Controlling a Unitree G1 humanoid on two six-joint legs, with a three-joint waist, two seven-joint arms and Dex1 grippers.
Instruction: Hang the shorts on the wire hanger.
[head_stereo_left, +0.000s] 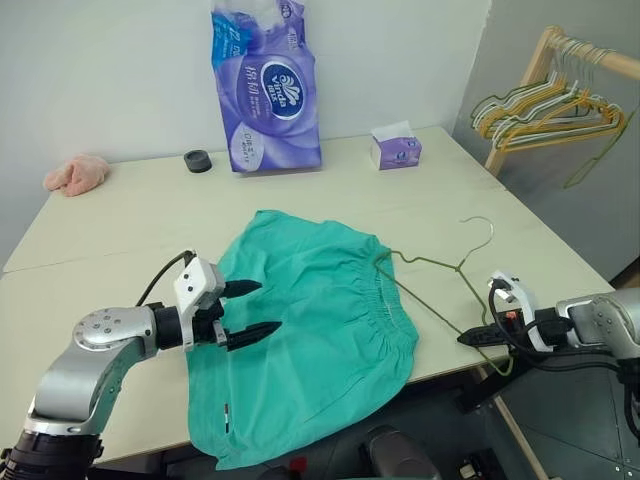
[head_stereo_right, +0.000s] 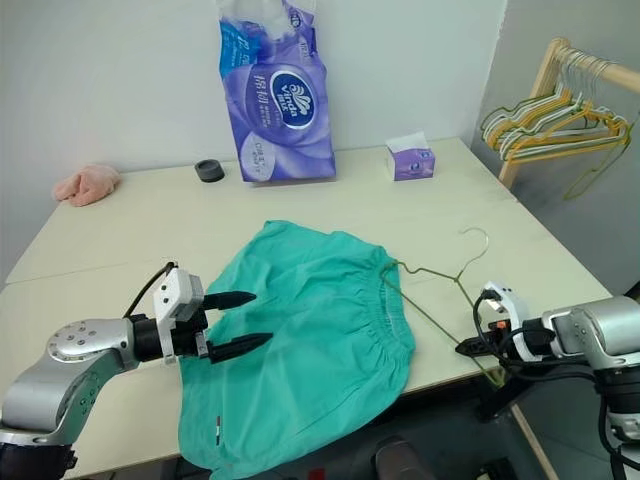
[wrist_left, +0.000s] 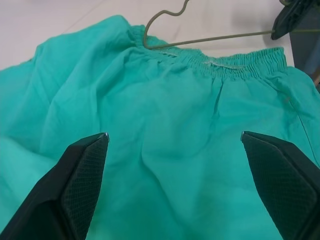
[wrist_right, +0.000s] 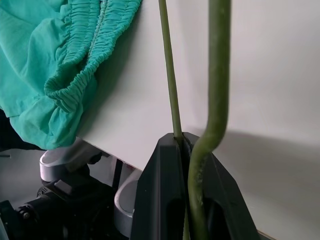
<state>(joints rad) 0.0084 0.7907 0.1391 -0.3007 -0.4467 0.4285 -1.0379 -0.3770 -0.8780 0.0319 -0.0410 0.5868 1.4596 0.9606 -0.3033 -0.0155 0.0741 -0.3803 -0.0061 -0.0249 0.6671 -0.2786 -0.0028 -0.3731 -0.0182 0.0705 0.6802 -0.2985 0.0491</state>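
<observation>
Shorts (head_stereo_left: 310, 320) lie flat on the table (head_stereo_left: 120, 220), right in front of me, with the bottom part hanging a little over the near edge. I think they are soft and light, so they will flop and fold when I lift them, and a thin pinch of cloth may slip out. The best place to grab looks like the bunched stretchy waistband (head_stereo_left: 395, 300), because it is thicker and gives more to hold (it sits on the side near the hanger). The hanger (head_stereo_left: 440, 275) is thin green wire lying on the table beside the waistband, with one corner resting on the waistband and its hook pointing away from me. I think the wire is stiff but a bit springy, and light, so it could swing or twist if I hold it at just one spot. My right gripper (head_stereo_left: 478, 337) is squeezed tight on the hanger's near corner, at the table's edge; from the wrist camera I see the wire pinched between the two black fingers. My left gripper (head_stereo_left: 250, 308) is spread wide and holds nothing. It hangs just over the middle of the shorts, and I cannot tell if the fingertips touch the cloth. Next I guess I should grab the waistband with it.
</observation>
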